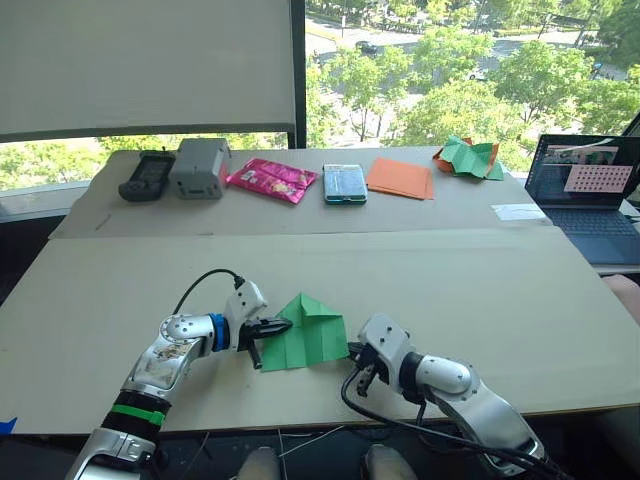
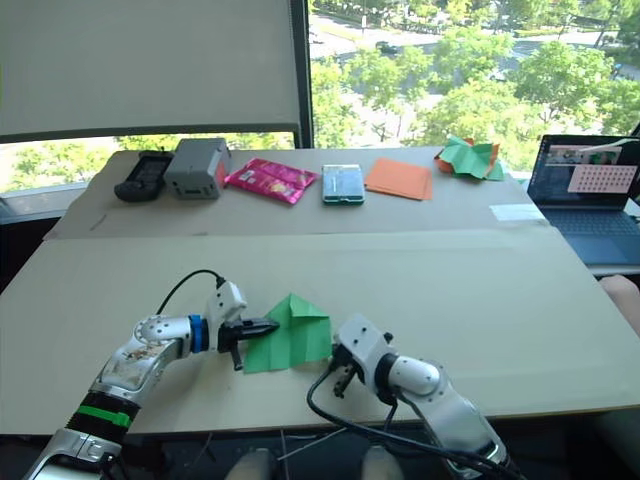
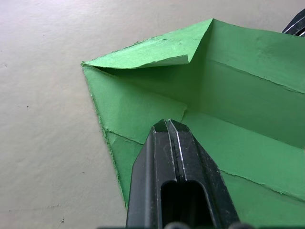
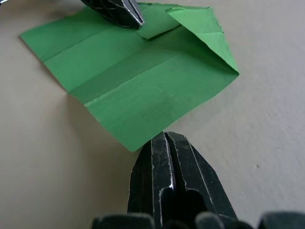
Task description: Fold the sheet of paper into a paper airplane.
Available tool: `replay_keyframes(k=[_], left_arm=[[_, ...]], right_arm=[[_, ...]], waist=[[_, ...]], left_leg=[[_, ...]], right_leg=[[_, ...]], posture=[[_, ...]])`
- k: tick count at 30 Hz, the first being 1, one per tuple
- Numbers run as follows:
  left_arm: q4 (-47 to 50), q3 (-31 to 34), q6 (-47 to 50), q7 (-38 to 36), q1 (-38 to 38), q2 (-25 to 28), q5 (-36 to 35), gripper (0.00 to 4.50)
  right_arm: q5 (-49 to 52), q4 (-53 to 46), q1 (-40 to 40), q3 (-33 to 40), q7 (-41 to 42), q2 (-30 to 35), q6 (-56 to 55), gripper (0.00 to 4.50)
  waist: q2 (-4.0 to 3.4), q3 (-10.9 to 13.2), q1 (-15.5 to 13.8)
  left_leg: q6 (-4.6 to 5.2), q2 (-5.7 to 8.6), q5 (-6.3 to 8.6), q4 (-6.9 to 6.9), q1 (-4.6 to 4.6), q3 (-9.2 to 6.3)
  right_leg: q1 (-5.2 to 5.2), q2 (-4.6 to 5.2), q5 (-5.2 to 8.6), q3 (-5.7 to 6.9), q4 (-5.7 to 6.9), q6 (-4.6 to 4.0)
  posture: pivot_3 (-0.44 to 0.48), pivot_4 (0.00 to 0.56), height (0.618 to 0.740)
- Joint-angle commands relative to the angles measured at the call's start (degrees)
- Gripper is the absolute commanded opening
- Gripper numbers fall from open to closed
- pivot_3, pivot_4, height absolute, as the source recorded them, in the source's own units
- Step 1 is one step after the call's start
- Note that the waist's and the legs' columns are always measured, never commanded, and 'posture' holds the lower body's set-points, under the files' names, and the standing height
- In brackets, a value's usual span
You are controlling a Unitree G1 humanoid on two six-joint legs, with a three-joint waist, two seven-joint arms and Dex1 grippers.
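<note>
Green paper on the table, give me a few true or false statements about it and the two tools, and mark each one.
1. The green paper lies on the near table between the two tools. True.
2. The left tool is shut, its tip over the paper's left part. True.
3. The right tool holds the paper lifted off the table. False: it is shut at the paper's corner, and the paper lies on the table.
4. The paper is still a flat, unfolded square. False: corners are folded in to a point.
5. Orange sheets lie on the far table. True.
</note>
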State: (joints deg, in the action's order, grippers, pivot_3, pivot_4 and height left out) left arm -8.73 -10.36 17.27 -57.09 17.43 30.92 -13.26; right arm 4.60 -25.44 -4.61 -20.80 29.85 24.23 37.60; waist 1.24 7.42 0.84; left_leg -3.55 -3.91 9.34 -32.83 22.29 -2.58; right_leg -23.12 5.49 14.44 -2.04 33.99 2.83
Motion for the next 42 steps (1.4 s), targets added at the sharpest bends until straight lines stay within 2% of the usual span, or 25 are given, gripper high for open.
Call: replay_keyframes(k=[1,5,10,28,42], left_arm=[[-2.2,-2.3,1.2,-0.1,-1.3,0.0,2.4,0.00],[-1.9,-2.1,1.6,0.1,-0.9,-0.2,2.2,0.00],[-1.6,-1.5,1.9,0.6,-1.0,0.3,2.2,0.00],[5.5,4.1,5.7,1.3,-1.1,6.4,0.2,0.00],[7.7,2.9,6.9,1.8,1.0,3.3,-0.7,0.00]], right_arm=[[1.6,0.2,-3.3,0.5,0.5,-2.6,-1.0,0.03],[3.0,2.6,-9.0,1.3,-0.2,-7.8,0.1,0.03],[2.3,5.1,-12.6,-0.2,0.5,-9.6,-0.4,0.03],[0.7,12.4,-16.5,-2.7,0.7,-13.2,-3.7,0.03],[0.3,13.2,-17.4,-3.7,1.3,-14.5,-4.0,0.03]], waist=[[-0.04,0.0,0.0],[-0.08,0.0,0.0],[-0.05,0.0,-0.3],[-0.12,0.1,0.0],[-0.09,0.2,-0.1]], left_leg=[[0.00,0.00,0.00,0.00,0.00,0.00],[0.01,-0.01,-0.01,0.01,0.03,-0.02],[0.02,-0.01,-0.01,0.01,0.08,-0.04],[0.03,-0.07,-0.02,0.08,0.12,-0.11],[0.03,-0.06,-0.02,0.07,0.24,-0.11]], right_leg=[[0.00,-0.02,0.00,-0.01,0.03,0.00],[-0.01,-0.07,-0.04,-0.02,0.07,0.06],[0.06,-0.11,-0.06,-0.02,0.08,0.09],[-0.02,-0.23,-0.11,-0.04,0.23,0.16],[-0.05,-0.23,-0.17,-0.04,0.22,0.25]], posture=[[0.000,0.150,0.706],[0.000,0.150,0.706],[0.000,0.150,0.706],[0.000,0.150,0.706],[0.000,0.150,0.706]])
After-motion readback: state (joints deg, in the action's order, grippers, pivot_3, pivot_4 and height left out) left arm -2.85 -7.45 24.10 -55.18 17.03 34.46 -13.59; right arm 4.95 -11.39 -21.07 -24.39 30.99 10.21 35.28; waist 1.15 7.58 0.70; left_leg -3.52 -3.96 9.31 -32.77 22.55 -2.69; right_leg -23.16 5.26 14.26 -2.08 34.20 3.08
